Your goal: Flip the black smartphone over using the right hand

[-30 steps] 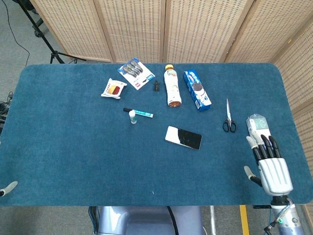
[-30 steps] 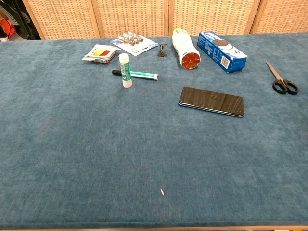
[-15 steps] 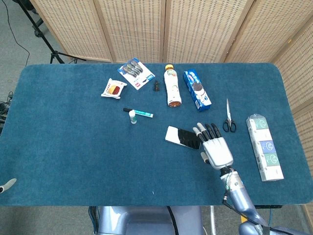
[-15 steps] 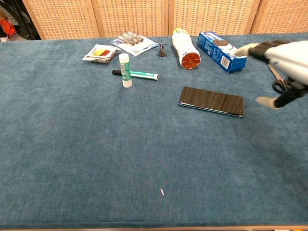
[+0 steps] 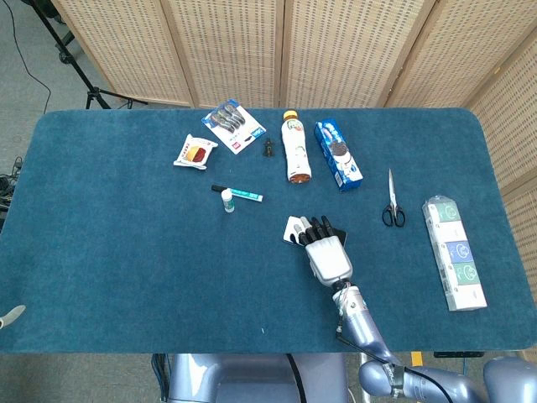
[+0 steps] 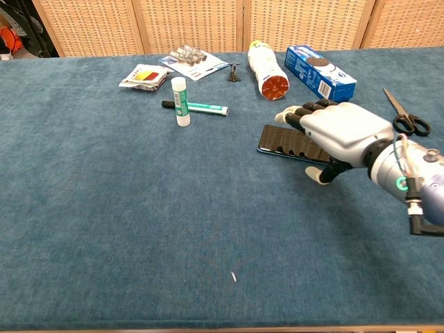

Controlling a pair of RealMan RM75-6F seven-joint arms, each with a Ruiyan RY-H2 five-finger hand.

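Right hand (image 6: 340, 135), fingers apart and grasping nothing, hovering palm-down directly over the black smartphone (image 6: 286, 142) lying flat mid-counter, long axis running left–right, right end hidden beneath the palm, left end poking out past the fingertips; left hand nowhere near.

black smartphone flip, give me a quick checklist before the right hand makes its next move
1. Black smartphone lies flat on the table: ok.
2. Right hand is over the phone, fingers apart: ok.
3. Hand has a grip on a phone edge: cannot tell; the hand hides the phone's right part.
4. Room to turn the phone: ok; the bottle and the cookie box lie apart from it, farther back.
5. Left hand out of the way at the table's left edge: ok.
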